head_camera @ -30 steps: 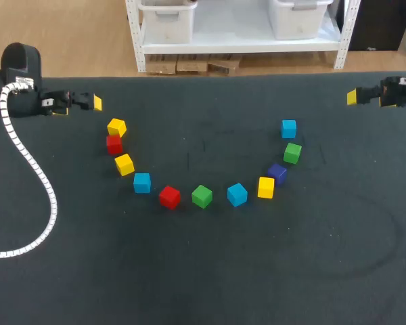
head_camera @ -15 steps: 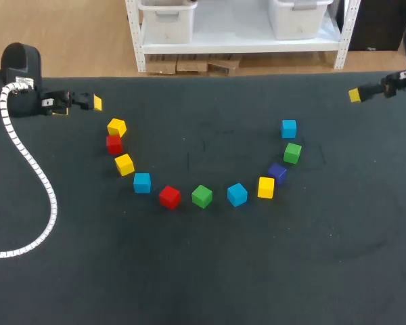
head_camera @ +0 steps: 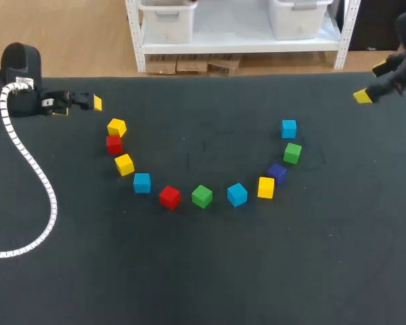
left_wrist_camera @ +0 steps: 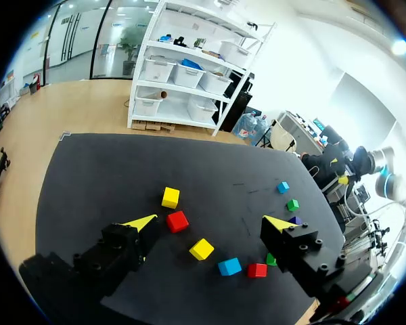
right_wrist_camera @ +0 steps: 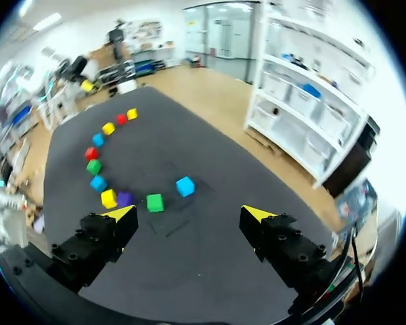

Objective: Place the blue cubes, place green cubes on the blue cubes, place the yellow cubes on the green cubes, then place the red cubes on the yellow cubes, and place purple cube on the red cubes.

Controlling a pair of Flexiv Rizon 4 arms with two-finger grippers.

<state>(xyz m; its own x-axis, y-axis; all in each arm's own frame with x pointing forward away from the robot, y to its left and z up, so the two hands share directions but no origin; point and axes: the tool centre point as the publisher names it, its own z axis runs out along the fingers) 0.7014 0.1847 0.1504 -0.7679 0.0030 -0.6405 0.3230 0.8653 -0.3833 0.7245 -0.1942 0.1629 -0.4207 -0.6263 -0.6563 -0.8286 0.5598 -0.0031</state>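
Since the earlier frame the open, empty right hand (right_wrist_camera: 189, 214) is swung upward, and the nearest small blue cube (head_camera: 289, 128) is best gripped squarely from above, clear of the small green cube (head_camera: 292, 152) beside it.

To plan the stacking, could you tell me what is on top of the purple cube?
Nothing: the purple cube sits on the table with its top bare. The yellow cube in front hides its lower near corner.
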